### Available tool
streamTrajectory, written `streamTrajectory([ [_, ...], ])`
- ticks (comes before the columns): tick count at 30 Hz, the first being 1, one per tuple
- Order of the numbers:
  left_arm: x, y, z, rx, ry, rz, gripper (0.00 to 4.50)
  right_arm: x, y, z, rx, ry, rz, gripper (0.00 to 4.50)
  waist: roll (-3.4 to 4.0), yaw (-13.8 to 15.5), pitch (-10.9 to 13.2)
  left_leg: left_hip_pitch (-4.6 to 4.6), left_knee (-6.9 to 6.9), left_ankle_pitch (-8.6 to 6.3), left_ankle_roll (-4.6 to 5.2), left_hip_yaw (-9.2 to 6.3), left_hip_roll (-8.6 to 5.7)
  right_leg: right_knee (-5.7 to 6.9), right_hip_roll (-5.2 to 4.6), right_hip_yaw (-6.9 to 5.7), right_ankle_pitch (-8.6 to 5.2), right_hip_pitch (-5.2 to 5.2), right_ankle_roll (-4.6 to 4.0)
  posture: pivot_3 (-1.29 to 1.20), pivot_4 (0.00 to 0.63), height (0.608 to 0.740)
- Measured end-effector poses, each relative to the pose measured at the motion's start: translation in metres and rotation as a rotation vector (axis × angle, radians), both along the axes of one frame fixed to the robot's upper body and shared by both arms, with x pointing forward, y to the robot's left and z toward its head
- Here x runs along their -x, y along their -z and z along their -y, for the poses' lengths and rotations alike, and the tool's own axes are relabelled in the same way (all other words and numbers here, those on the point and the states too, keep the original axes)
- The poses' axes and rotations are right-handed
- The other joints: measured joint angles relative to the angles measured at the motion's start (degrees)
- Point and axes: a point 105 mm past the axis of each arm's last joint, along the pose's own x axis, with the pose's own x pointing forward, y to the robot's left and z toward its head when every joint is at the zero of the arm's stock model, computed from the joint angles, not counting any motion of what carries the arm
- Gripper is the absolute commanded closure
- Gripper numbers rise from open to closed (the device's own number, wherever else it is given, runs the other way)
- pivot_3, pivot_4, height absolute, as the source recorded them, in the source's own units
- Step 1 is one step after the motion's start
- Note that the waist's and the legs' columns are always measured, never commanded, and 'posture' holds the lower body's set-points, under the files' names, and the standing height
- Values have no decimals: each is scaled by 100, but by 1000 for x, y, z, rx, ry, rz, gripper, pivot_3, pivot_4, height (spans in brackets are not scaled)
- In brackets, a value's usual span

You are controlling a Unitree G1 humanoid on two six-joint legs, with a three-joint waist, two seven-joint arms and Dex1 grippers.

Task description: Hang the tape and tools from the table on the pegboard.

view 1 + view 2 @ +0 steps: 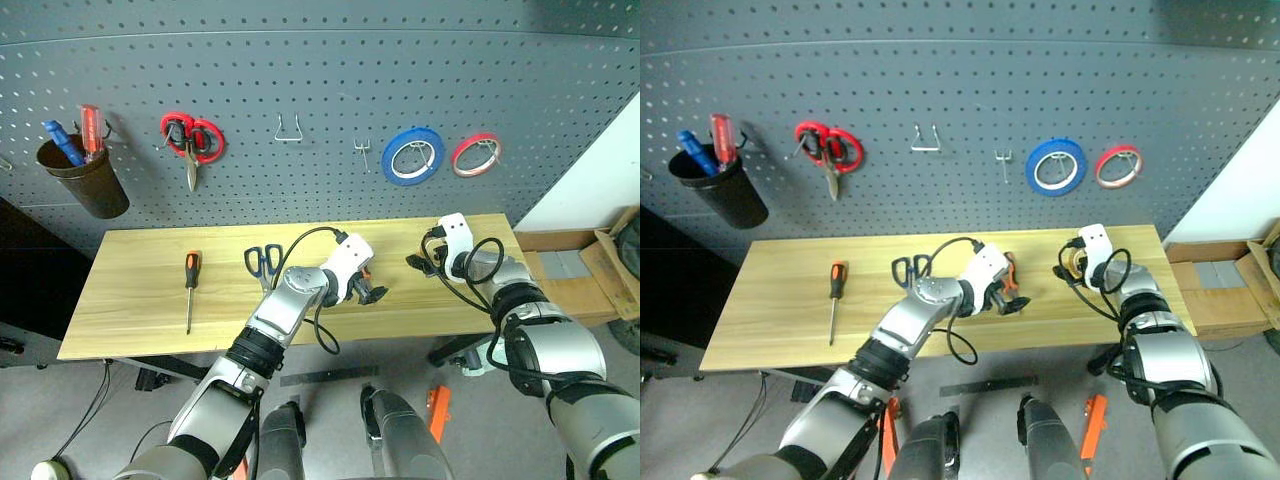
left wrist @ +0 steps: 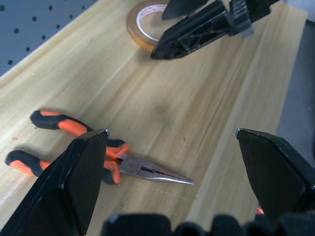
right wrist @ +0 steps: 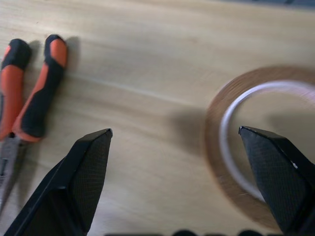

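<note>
Both hands are spread wide, holding nothing: left hand (image 2: pixel 167 196) over the pliers (image 2: pixel 93 160) mid-desk (image 1: pixel 130 300), right hand (image 3: pixel 192 182) over the tape (image 3: pixel 236 162) near the desk's right end.

On the tabletop (image 1: pixel 140 310), the screwdriver (image 1: pixel 189 288) lies at 9 o'clock, scissors (image 1: pixel 262 262) just right of it, pliers (image 2: pixel 93 160) central, tape (image 2: pixel 142 22) toward 3 o'clock. The pegboard (image 1: pixel 320 90) stands behind, at 12 o'clock.
</note>
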Motion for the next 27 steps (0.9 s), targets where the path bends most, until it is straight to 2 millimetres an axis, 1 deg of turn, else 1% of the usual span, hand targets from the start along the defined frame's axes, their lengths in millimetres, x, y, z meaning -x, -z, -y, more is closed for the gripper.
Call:
streamTrajectory([
  [4, 0, 0, -3, -7, -1, -1, 45, 4, 6, 0, -26, 13, -40, 0, 0, 2, 20, -8, 0, 0, 0, 0, -3, -1, -3, 0, 0, -6, 7, -4, 305, 740],
  [12, -1, -6, -6, -5, -5, 10, 45, 2, 6, 4, -22, 38, -30, 0, 3, 15, 73, -10, 3, 0, 0, -1, -6, -1, -5, 0, 1, -6, 13, 9, 342, 740],
  [21, -2, -14, -2, 18, -9, 30, 45, -6, -9, 6, -10, 50, 21, 0, 2, 23, 260, -22, 4, 0, 0, -2, -6, -4, -6, 2, 1, -14, 20, 2, 384, 740],
  [23, -3, -17, 0, 22, -2, 41, 45, -7, -11, 9, -6, 62, 34, 0, 2, 32, 303, -30, 4, 0, -1, -3, -7, -4, -8, 3, 1, -20, 22, 1, 386, 740],
  [27, -2, -18, 4, 30, 6, 41, 45, -8, -12, 11, -13, 77, 37, 0, 1, 33, 318, -39, 3, -1, -2, 0, -9, -5, -12, 4, -7, -30, 35, 8, 384, 740],
])
